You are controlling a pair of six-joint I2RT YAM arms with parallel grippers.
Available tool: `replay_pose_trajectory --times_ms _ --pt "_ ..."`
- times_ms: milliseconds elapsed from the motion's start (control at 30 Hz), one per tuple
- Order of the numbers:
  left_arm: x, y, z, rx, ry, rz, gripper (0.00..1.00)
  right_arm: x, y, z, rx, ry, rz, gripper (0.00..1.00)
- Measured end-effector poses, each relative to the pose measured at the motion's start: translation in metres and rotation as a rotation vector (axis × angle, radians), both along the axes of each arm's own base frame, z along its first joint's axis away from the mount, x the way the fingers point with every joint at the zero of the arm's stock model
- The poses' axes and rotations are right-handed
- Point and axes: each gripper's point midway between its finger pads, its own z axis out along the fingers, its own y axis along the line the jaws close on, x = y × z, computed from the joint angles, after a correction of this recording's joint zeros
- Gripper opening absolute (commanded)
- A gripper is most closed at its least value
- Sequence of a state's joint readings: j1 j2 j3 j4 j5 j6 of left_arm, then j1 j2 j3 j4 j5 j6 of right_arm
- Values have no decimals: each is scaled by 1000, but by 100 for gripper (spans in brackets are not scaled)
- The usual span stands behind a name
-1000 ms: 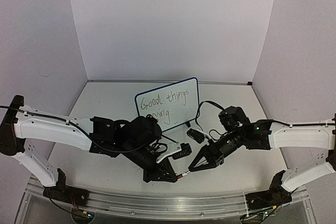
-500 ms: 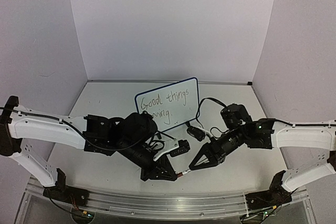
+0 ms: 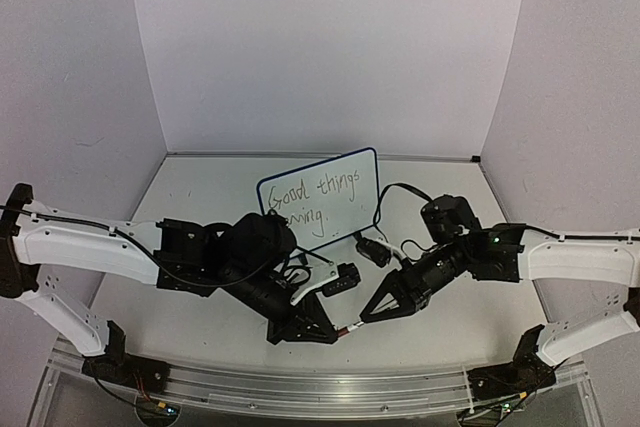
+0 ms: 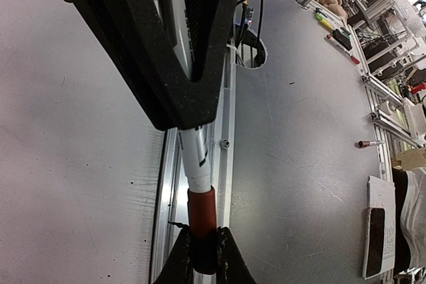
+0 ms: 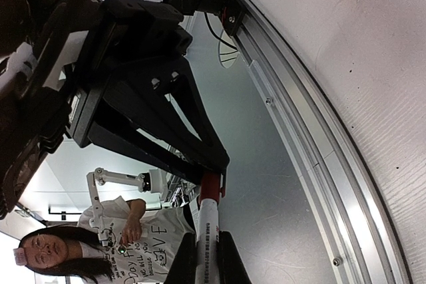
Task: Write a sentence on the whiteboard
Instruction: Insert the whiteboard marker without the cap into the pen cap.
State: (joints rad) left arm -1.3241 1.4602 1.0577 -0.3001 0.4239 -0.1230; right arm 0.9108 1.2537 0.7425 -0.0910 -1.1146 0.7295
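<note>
Whiteboard, small, white and dark-rimmed (image 3: 350, 212), stood well behind the jaws. Both were clamped on one red-and-white plastic marker pen (image 3: 349, 328), left gripper (image 3: 335, 334) meeting right gripper (image 3: 363, 320) (tip to tip) above the grey table (image 3: 200, 197); a dark handwritten sentence (image 3: 312, 195) crossed the board.

whiteboard (image 3: 350, 215) behind, marker (image 4: 194, 154) between left gripper (image 3: 331, 335) and right gripper (image 3: 367, 318)

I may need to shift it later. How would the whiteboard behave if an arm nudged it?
The whiteboard stands propped up on its lower edge, so a push high up would probably tip it. It looks thin and rigid, likely light, so it may slide. The sentence would probably smear if rubbed.
</note>
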Motion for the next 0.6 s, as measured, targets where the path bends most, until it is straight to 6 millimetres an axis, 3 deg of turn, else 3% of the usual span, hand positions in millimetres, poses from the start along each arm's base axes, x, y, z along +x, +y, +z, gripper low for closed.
replay_pose_trajectory --times_ms 267,600 --pt "-2 -5 0 -2 32 -18 0 -1 -4 1 -19 -12 -3 0" --pt "27 1 -15 53 -156 54 0 24 11 -14 -141 49 -130 0"
